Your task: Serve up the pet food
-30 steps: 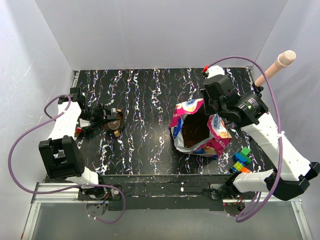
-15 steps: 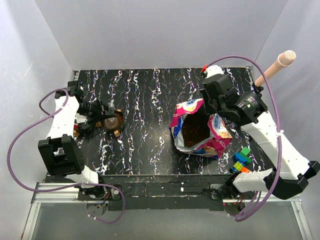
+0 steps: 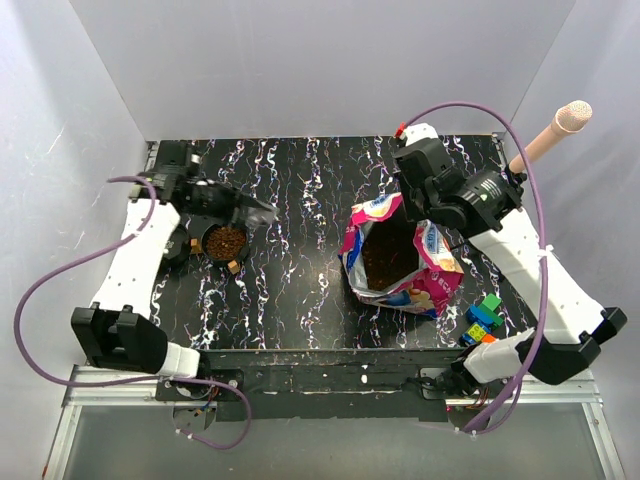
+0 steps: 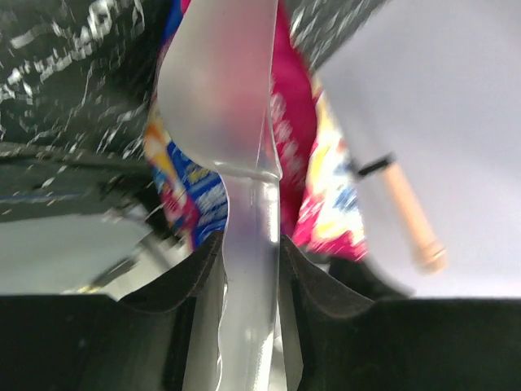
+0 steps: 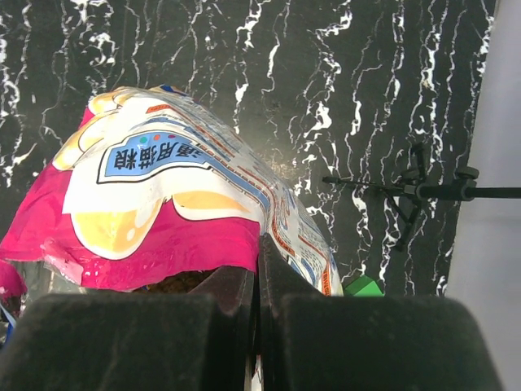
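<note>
Here, the right gripper pinched the rim of the cat-food bag; kibble lay inside and in the bowl. The left gripper clamped a clear scoop. A tug risked toppling the bag.

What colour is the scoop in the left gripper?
The scoop is translucent, frosted clear; best seen in the left wrist view.

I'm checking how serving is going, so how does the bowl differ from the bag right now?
The bowl is small, round and dark; the bag is much larger, glossy magenta and crumpled. The bowl sits at the left; the bag lies right of centre. The right claw pinches the bag's rim, while the left claw holds a clear scoop, not the bowl. Both hold brown kibble.
</note>
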